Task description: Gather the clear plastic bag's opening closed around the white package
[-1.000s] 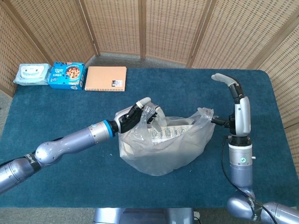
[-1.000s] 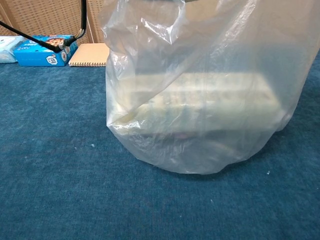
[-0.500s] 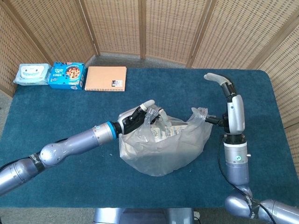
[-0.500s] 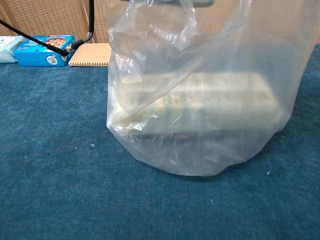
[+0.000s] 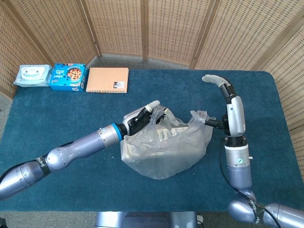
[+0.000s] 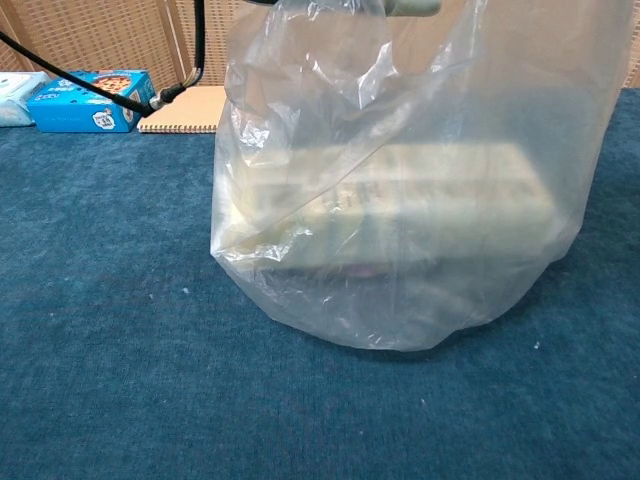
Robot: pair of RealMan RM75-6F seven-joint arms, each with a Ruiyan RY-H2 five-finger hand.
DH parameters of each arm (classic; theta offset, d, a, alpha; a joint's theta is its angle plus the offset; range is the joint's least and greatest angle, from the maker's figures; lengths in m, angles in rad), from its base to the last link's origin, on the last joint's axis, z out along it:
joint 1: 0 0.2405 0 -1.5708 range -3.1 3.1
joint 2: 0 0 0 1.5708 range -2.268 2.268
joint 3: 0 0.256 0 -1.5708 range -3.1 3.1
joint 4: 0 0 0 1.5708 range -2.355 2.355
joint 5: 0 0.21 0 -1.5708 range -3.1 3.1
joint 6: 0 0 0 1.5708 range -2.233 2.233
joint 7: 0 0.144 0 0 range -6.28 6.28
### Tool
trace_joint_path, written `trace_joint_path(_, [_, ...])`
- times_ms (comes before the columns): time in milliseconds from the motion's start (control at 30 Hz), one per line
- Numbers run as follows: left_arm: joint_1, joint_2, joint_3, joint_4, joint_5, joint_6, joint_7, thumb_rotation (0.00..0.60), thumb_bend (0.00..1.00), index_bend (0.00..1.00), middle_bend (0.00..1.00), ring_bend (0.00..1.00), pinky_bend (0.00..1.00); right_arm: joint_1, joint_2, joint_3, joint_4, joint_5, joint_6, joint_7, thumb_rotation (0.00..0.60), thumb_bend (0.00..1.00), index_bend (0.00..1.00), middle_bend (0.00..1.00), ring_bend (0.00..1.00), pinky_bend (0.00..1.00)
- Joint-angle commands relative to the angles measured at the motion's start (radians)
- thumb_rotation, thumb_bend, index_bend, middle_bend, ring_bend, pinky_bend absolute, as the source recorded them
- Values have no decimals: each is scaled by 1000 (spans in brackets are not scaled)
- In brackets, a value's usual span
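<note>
The clear plastic bag [image 5: 164, 151] stands mid-table with the white package [image 5: 167, 135] lying inside it. My left hand [image 5: 142, 117] grips the bag's left rim, fingers curled into the plastic. My right hand [image 5: 232, 111] stands edge-on at the bag's right side. It pinches the raised right corner of the rim [image 5: 199, 117], while one pale finger arches up and left above it. In the chest view the bag [image 6: 420, 90] fills the upper centre and right of the frame, the package [image 6: 400, 205] shows blurred through it, and a pale fingertip [image 6: 412, 7] peeks in at the top edge.
At the back left of the blue table [image 5: 57, 142] lie a wipes pack [image 5: 32, 75], a blue snack box [image 5: 68, 76] and a tan notebook [image 5: 108, 80]. A wicker screen stands behind the table. A black cable [image 6: 198, 40] hangs in the chest view.
My right hand has moved left, carrying the bag's right rim with it. My left hand has edged right and forward. The opening between them is narrower.
</note>
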Motion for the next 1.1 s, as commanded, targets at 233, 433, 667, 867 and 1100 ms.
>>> trace_joint_path(233, [-18, -15, 12, -4, 19, 11, -12, 0, 272, 396, 372, 233, 264, 21, -8, -2, -8, 11, -12, -21, 598, 115, 225, 271, 194, 116])
trace_joint_path(433, [-28, -27, 14, -5, 30, 15, -18, 0, 272, 396, 372, 233, 263, 42, -16, 8, -5, 25, -20, -42, 600, 114, 225, 270, 190, 115])
trace_joint_path(667, [-41, -44, 18, -2, 49, 25, -18, 0, 271, 396, 372, 233, 262, 63, -23, 14, -7, 45, -31, -61, 598, 115, 225, 269, 189, 115])
trace_joint_path(867, [-53, -56, 23, 3, 65, 29, -17, 0, 270, 396, 372, 233, 255, 76, -31, 14, -6, 62, -39, -76, 600, 114, 225, 269, 186, 115])
trace_joint_path(1100, [-67, -70, 24, 12, 73, 16, -22, 0, 270, 396, 372, 230, 242, 97, -40, 21, 3, 89, -53, -94, 600, 114, 225, 267, 184, 115])
